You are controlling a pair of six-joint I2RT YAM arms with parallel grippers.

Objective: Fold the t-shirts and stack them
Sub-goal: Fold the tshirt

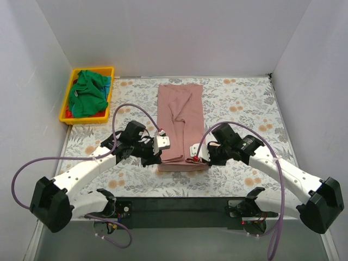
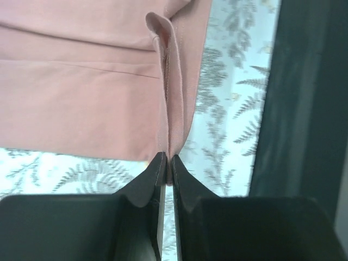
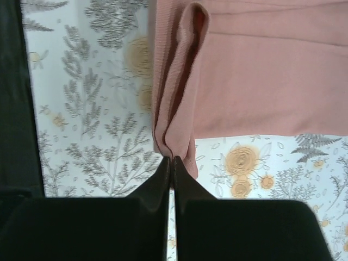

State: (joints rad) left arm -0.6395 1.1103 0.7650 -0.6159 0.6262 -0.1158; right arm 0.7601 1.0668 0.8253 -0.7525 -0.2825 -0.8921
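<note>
We have the pink t-shirt [image 1: 180,117] laid out in a long narrow strip down the middle of the worktop [image 1: 244,109], its sides folded in lengthwise and a few soft creases running along it. At the shirt's near left corner sits the left end effector [image 1: 162,142]. The left wrist view shows its two dark fingers pressed together with a ridge of pink hem pinched between the tips. At the shirt's near right corner we find the right end effector [image 1: 194,152], and the right wrist view shows the same there: fingers together, clamped on a bunched fold of the pink edge. Both arms reach in from either side of the shirt's near end, which looks slightly gathered between them. Off to the far left of the pink shirt stands the yellow bin [image 1: 64,106], with the green t-shirt [image 1: 87,93] heaped in it and some red fabric [image 1: 69,113] peeking out beneath.
</note>
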